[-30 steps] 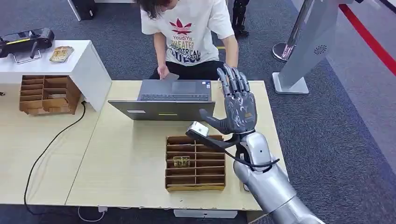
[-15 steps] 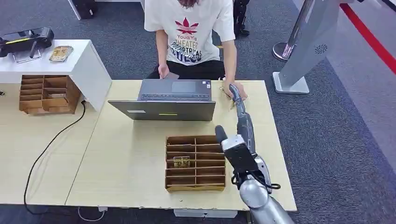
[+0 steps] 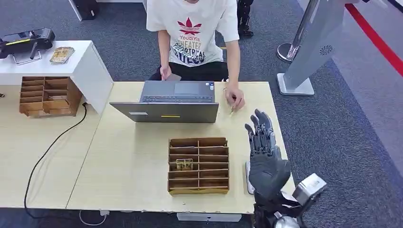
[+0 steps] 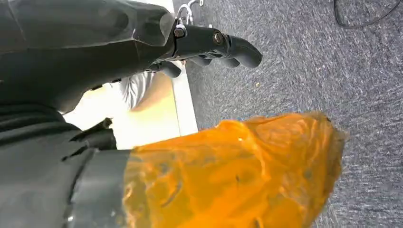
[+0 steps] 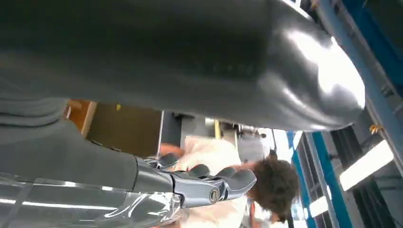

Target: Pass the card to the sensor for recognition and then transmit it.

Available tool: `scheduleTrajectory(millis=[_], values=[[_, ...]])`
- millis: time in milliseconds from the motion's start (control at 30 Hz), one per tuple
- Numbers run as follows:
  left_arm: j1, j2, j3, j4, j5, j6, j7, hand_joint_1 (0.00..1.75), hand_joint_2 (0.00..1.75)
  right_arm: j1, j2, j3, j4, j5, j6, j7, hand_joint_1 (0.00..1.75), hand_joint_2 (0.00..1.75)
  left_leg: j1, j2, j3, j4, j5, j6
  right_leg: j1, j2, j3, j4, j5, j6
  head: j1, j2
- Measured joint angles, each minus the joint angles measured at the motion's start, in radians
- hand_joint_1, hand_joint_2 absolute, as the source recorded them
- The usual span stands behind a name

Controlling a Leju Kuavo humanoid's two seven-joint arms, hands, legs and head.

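Observation:
My right hand (image 3: 264, 159) is raised over the table's right front corner, fingers spread and pointing up, holding nothing. In the right wrist view its fingers (image 5: 209, 186) reach out towards the person. A small gold card (image 3: 232, 109) lies under the person's hand (image 3: 235, 100) on the table beside the laptop. Another gold card (image 3: 184, 164) sits in a slot of the wooden organizer (image 3: 198, 185). Part of a white flat device (image 3: 247, 176) shows beside the organizer, mostly hidden by my hand. My left hand (image 4: 215, 43) hangs over grey carpet, fingers stretched out and holding nothing.
An open grey laptop (image 3: 171, 100) stands at the far side of the wooden table (image 3: 128, 161). A person in a white T-shirt (image 3: 192, 33) sits behind it. A second organizer (image 3: 45, 97) and a white stand (image 3: 81, 64) are at the left.
My right hand pulled back from its reach towards the person and moved to the table's right front corner. The person's hand now rests on the table with a gold card.

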Motion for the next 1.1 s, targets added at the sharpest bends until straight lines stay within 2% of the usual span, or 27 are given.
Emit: scheduleTrajectory(millis=[133, 267, 567, 1100], values=[[0.000, -0.003, 0.009, 0.000, 0.005, -0.001, -0.002, 0.00, 0.00, 0.054, -0.010, -0.018, -0.009, -0.046, 0.126, -0.005, 0.00, 0.00, 0.000, 0.000, 0.000, 0.000, 0.000, 0.000, 0.000, 0.000, 0.000, 0.000, 0.000, 0.000, 0.000, 0.000], [0.000, -0.007, 0.018, 0.000, 0.005, -0.003, -0.007, 0.00, 0.00, 0.097, -0.029, -0.020, 0.000, -0.053, 0.187, -0.014, 0.00, 0.00, 0.000, 0.000, 0.000, 0.000, 0.000, 0.000, 0.000, 0.000, 0.000, 0.000, 0.000, 0.000, 0.000, 0.000], [-0.001, -0.008, 0.026, 0.000, -0.001, -0.003, -0.007, 0.00, 0.00, 0.142, -0.089, -0.015, 0.051, -0.034, 0.206, -0.022, 0.00, 0.00, 0.000, 0.000, 0.000, 0.000, 0.000, 0.000, 0.000, 0.000, 0.000, 0.000, 0.000, 0.000, 0.000, 0.000], [-0.001, -0.008, 0.026, 0.000, -0.006, -0.001, -0.007, 0.00, 0.00, 0.151, -0.143, -0.006, 0.116, -0.042, 0.211, -0.027, 0.00, 0.00, 0.000, 0.000, -0.001, 0.000, 0.000, 0.000, 0.000, 0.000, 0.000, 0.000, 0.000, 0.000, 0.000, 0.000]])
